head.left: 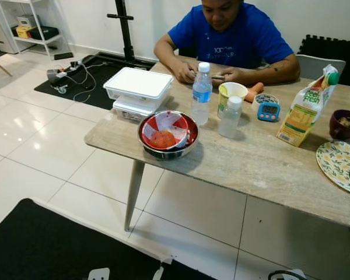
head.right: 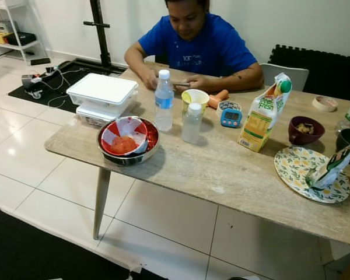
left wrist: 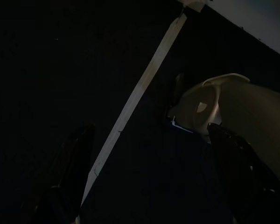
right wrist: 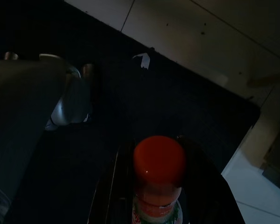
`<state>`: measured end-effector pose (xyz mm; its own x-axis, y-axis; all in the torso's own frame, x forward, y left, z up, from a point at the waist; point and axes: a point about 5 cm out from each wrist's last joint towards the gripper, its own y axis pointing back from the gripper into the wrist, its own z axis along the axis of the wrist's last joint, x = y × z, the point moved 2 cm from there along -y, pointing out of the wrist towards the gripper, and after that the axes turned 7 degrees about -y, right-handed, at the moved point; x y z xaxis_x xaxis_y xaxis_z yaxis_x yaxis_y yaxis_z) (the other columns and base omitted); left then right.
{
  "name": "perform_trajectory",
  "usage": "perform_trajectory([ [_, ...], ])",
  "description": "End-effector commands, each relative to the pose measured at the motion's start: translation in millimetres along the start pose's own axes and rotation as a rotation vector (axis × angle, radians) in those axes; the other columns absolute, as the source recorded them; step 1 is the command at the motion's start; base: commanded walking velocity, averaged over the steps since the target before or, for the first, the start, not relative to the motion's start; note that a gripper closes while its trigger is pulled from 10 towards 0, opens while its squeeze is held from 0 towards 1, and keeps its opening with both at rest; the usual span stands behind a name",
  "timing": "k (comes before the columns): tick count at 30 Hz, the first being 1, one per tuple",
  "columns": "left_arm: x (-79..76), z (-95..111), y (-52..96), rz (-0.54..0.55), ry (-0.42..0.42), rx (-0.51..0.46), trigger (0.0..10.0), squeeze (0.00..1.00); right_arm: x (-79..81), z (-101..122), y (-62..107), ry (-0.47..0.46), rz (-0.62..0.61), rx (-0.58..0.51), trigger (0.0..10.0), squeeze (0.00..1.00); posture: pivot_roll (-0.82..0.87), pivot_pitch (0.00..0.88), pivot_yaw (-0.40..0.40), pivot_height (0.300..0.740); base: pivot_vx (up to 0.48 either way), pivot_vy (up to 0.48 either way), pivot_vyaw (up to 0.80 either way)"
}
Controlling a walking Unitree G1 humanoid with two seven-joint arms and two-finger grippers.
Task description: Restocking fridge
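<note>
My right gripper [right wrist: 158, 198] hangs low over a black mat [right wrist: 130, 93], shut on a bottle with a red cap [right wrist: 158, 161]. My left gripper [left wrist: 154, 186] also hangs above the dark mat, open with nothing between its fingers [left wrist: 67, 172]. Ahead, the wooden table [head.left: 251, 166] holds a steel bowl [head.left: 167, 135] with a tomato in it, stacked white containers [head.left: 137, 83], a water bottle [head.left: 202, 93], a small clear bottle [head.left: 230, 116], a yellow cup [head.left: 232, 90] and a juice carton [head.left: 306, 108].
A person in a blue shirt [head.left: 233, 35] sits at the table's far side. A blue timer [head.left: 269, 111], a dark bowl [head.left: 344, 123] and a patterned plate [head.left: 338, 163] lie to the right. White tiles [head.left: 41, 146] separate the table from the black mat [head.left: 46, 245] at my feet.
</note>
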<state>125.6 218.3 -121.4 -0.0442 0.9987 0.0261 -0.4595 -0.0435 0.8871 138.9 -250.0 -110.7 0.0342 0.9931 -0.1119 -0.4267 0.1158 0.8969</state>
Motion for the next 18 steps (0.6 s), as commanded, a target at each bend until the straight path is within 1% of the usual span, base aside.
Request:
perform_trajectory([
  [1, -0.4, -6.5, 0.9, -0.001, -0.002, 0.026, 10.0, 0.0, 3.0, -6.4, 0.0, 0.008, -0.006, 0.022, 10.0, 0.0, -0.04, 0.08, -0.04, 0.74, 0.0, 0.0, 0.0],
  [4, -1.2, -6.0, 0.6, -0.002, -0.003, 0.026, 10.0, 0.0, 4.6, -8.6, -0.2, 0.037, -0.01, 0.038, 10.0, 0.0, -0.04, 0.077, -0.042, 0.74, 0.0, 0.0, -0.62],
  [18, -1.4, -2.1, 0.0, -0.006, -0.018, 0.013, 10.0, 0.0, 10.8, -8.3, -1.4, 0.039, -0.004, 0.051, 10.0, 0.0, -0.04, 0.068, -0.036, 0.74, 0.0, 0.0, -0.77],
])
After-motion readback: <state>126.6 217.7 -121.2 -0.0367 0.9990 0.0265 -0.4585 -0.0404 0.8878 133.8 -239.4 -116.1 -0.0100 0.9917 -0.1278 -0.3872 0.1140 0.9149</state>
